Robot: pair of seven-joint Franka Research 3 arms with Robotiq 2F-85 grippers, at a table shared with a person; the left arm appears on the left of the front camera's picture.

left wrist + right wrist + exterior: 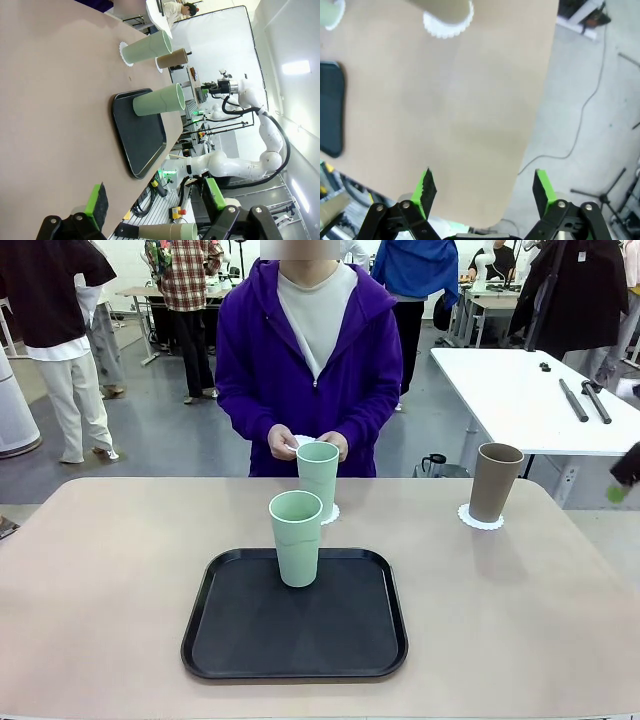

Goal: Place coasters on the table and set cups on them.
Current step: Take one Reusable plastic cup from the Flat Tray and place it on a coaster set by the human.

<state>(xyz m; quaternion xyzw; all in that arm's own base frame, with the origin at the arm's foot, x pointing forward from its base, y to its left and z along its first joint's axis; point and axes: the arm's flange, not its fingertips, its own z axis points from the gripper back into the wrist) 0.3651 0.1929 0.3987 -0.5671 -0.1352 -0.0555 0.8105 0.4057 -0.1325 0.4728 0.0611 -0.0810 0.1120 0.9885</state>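
While the left end effector (155,197) and right end effector (485,187) both gape wide and empty, 1 mint cup (296,538) waits on the tray (230,640); the far mint cup (318,478) and brown cup (495,482) stand on coasters (481,521) on the tabletop (120,570). That tray cup looks light, stiff and smooth: grip mid-wall. A 3rd coaster (300,441) is mostly hidden in the person's hands (282,444).

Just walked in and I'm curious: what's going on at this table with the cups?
A person across the table holds a white lacy coaster in both hands. The far mint green cup and the brown cup already stand on coasters; the near mint green cup stands on the black tray. The left gripper and right gripper are open and hold nothing.
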